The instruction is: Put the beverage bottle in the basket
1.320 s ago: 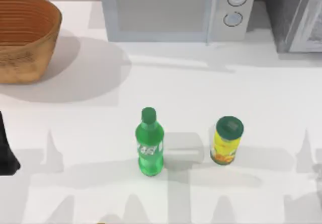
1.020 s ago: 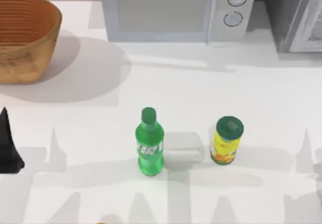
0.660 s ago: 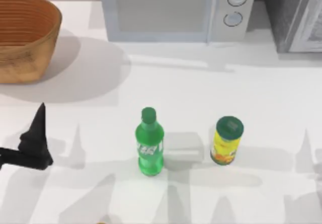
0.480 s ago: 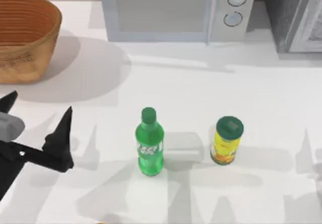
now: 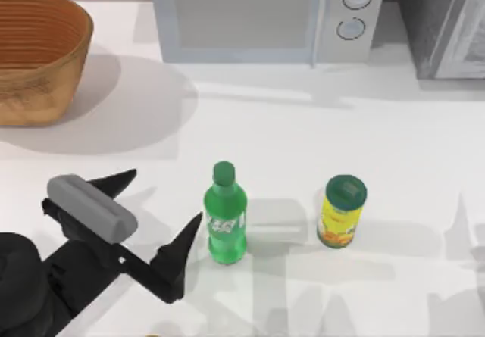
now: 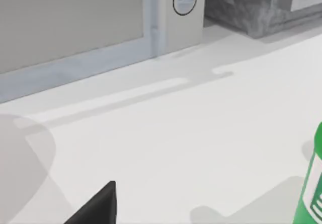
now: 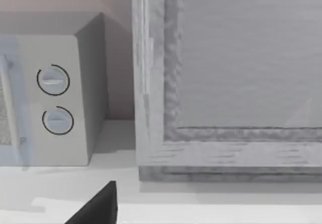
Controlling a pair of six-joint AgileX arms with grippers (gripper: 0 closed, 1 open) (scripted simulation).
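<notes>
The left gripper (image 5: 161,212) hung over the near-left part of the white counter (image 5: 303,140) with its two black pointed fingers (image 5: 176,255) spread wide and holding nothing. One fingertip reached to just beside the small translucent green plastic beverage bottle (image 5: 224,214), though whether it touched the bottle was hard to tell from above; the other fingertip pointed away toward the far side, well clear of everything. A grey block sat on the wrist behind the fingers, and the dark arm ran off the near-left corner of the top view.

In the left wrist view only a sliver of the bottle's side (image 6: 314,194) showed at the edge, the rest cut off, along with one dark fingertip (image 6: 98,206). The right wrist view caught one dark fingertip (image 7: 98,206) of its own gripper, so I cannot tell how its fingers stood.

The bottle stood upright near the middle of the counter, its long axis vertical and its green screw cap pointing up, label facing the near edge. The large round light-brown wicker basket (image 5: 38,57) sat at the far-left corner, well apart from the bottle and cut off by the left edge. A short yellow cylindrical can with a dark green lid (image 5: 342,210) stood upright to the bottle's right, apart from it
</notes>
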